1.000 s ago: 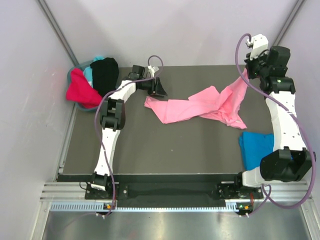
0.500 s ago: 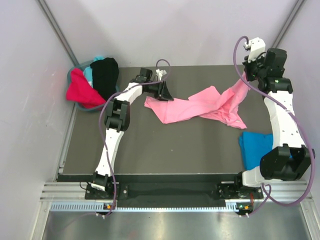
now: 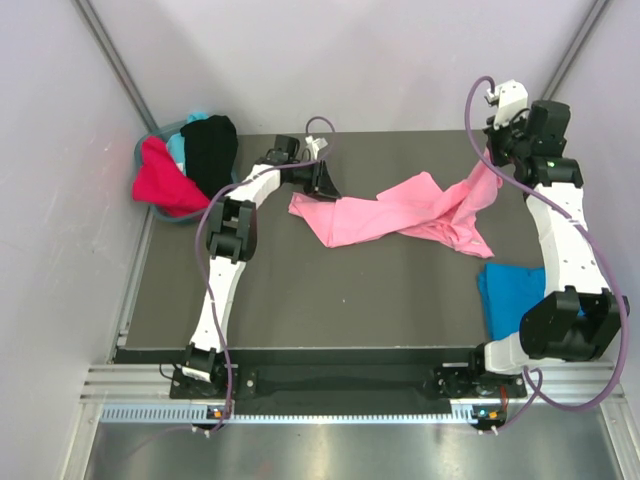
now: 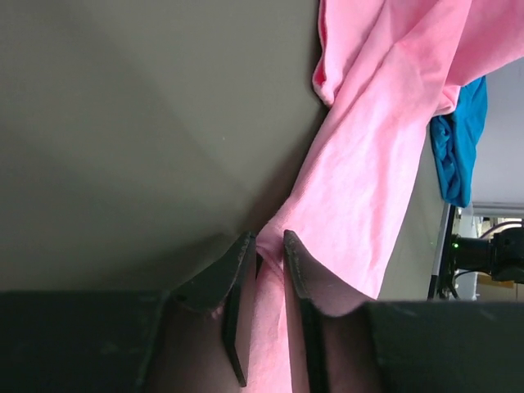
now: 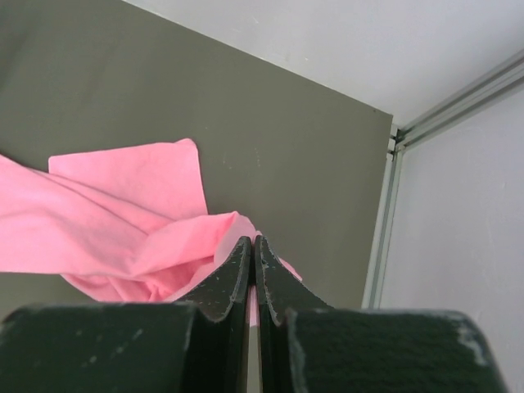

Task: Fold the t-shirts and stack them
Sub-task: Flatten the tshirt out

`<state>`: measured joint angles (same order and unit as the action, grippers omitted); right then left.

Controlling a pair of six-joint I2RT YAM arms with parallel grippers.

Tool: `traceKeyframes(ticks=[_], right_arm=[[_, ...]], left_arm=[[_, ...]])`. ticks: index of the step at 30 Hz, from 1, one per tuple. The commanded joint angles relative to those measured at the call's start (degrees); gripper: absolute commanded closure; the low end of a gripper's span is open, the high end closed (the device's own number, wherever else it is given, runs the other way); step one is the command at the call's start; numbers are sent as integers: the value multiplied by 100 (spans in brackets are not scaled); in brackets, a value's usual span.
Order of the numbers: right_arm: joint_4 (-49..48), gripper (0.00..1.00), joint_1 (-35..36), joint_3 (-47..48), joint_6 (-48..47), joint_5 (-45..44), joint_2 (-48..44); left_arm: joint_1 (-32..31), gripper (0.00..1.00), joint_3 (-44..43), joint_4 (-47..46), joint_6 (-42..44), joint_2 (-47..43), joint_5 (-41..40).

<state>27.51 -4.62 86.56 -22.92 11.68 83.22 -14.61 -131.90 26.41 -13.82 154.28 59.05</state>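
Pink t-shirt (image 3: 400, 212), far half of table (image 3: 300, 290): step in hand looks like taking left corner. Left gripper (image 4: 268, 237) narrowly parted astride it; best close fully on hem before pulling away from right gripper (image 5: 254, 241), pinched tight on lifted right end. Shirt twisted, rumpled, ropy. Blue t-shirt (image 3: 510, 290) folded flat near right edge.

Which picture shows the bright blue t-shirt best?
The top view: the bright blue cotton t-shirt lies folded flat near the dark table's right edge. The left wrist view catches only a strip of it beyond the light pink t-shirt. The right wrist view shows none of it.
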Motion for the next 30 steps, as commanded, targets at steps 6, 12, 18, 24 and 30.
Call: traceKeyframes(ticks=[6, 12, 18, 24, 30], right_arm=[[-237, 100, 14, -43, 42, 18, -157], [-281, 100, 23, -78, 42, 18, -166], [-307, 100, 23, -96, 59, 18, -148], [-290, 100, 23, -43, 33, 9, -157], [-474, 100, 23, 211, 155, -174, -113]], left_arm=[[64, 95, -152, -268, 82, 6, 63], [64, 100, -187, -339, 64, -38, 89], [64, 100, -205, -444, 20, -64, 81], [125, 100, -275, -540, -59, -485, 125], [239, 100, -319, -594, -147, -960, 116]])
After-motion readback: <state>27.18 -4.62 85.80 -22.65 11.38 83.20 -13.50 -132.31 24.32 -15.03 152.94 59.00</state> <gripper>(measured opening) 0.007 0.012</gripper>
